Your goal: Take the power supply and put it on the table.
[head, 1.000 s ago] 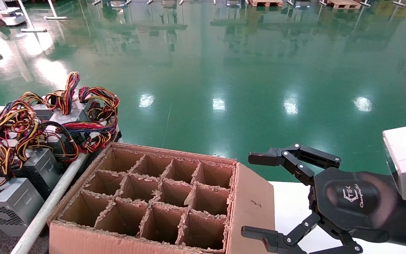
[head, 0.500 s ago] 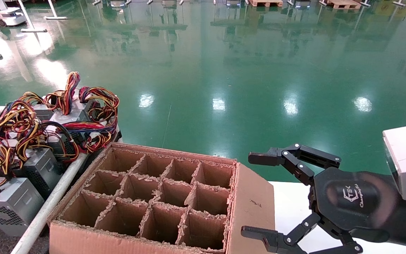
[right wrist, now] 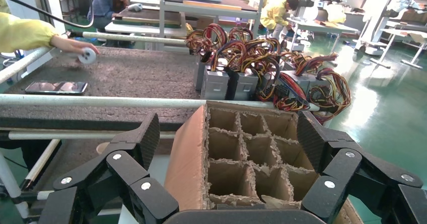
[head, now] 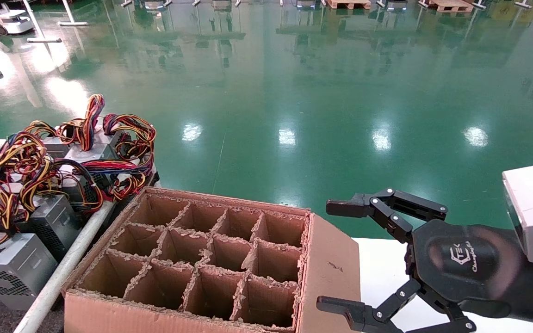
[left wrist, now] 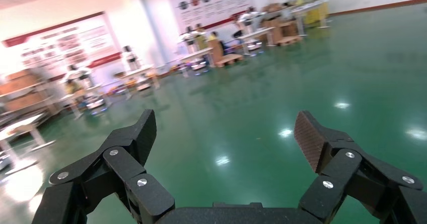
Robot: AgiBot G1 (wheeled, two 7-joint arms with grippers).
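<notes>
Several grey metal power supplies (head: 40,194) with red, yellow and black cable bundles are piled on a bench at the far left; the right wrist view shows the power supplies (right wrist: 241,80) beyond the box. The white table (head: 380,273) shows at the lower right. My right gripper (head: 324,255) hovers over the table, open and empty, its fingers pointing at the cardboard box; in its own view the right gripper (right wrist: 227,133) frames the box cells. My left gripper (left wrist: 225,126) is out of the head view; it stands open and empty, facing the green floor and the far side of the hall.
A brown cardboard box (head: 201,259) with divider cells stands between the power supplies and the table. A metal rail (head: 63,268) runs along the bench edge beside the box. A person's hand (right wrist: 75,45) and a phone (right wrist: 55,87) are on the grey bench mat. Glossy green floor (head: 294,92) lies beyond.
</notes>
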